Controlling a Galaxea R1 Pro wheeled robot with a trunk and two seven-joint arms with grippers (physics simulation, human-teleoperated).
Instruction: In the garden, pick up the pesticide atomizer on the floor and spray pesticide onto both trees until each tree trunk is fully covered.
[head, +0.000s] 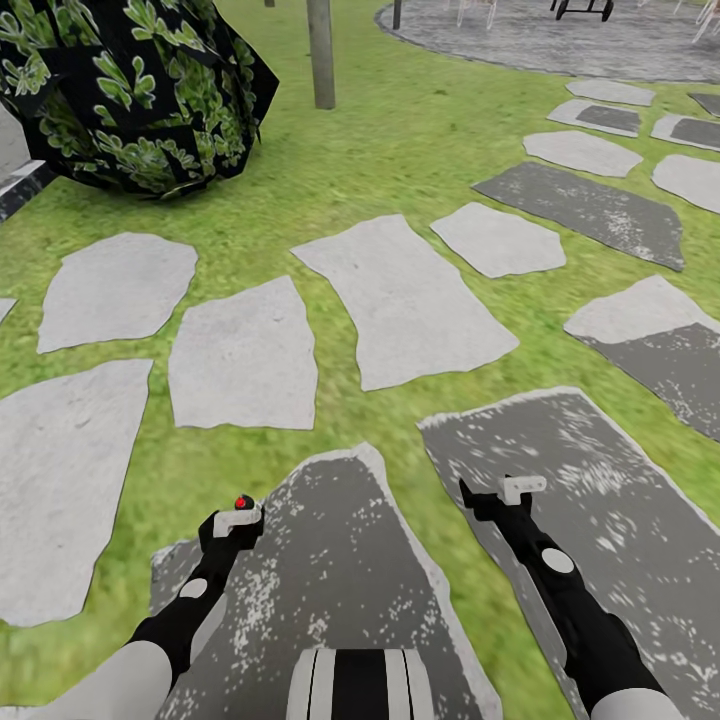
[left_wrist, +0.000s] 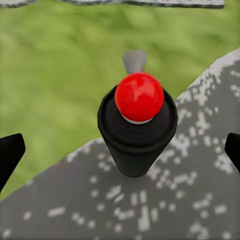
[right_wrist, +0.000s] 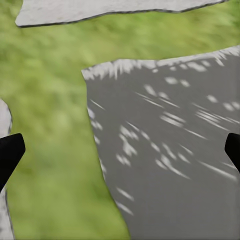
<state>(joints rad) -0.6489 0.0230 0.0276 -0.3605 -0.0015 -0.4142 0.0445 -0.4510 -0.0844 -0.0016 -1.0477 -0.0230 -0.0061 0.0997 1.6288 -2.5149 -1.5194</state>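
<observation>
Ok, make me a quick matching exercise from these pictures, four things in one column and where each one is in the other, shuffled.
Things:
1. pesticide atomizer
2. bush
3. tree trunk
4. right gripper

Places:
A. upright on the grass, far ahead
B. between the left gripper's fingers
C. over a dark speckled stepping stone
D. far left of the lawn

Pairs: 1-B, 2-D, 3-A, 4-C

Atomizer (left_wrist: 136, 132) matt black, glossy red cap; stepping stones (head: 408, 297) rough, speckled.
</observation>
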